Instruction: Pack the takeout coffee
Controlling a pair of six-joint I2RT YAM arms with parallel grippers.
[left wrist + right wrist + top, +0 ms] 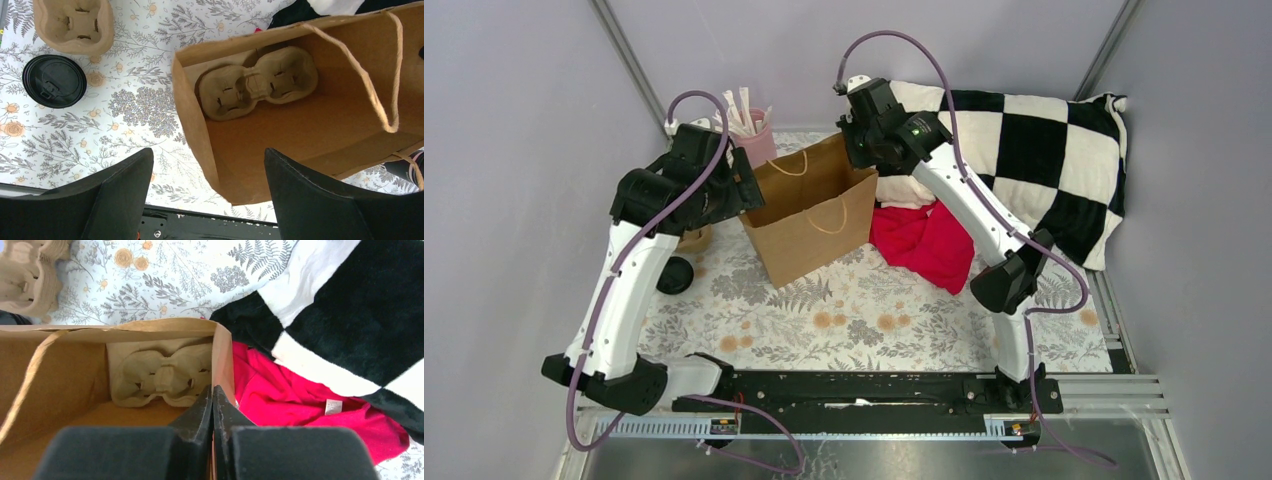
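Note:
A round black lid lies on the floral tablecloth left of the brown paper bag [300, 125]; it also shows in the top view [674, 275] beside the left arm. The bag [809, 215] stands open with a pulp cup carrier [257, 82] at its bottom. My left gripper [209, 152] is open and empty above the bag's left wall. My right gripper [212, 388] is shut on the bag's right wall [222, 360] at the rim.
A second pulp carrier [72, 25] lies on the table beyond the lid. A red cloth [929, 245] and a black-and-white checked blanket [1034, 160] lie right of the bag. A pink cup of stirrers [752, 130] stands behind it.

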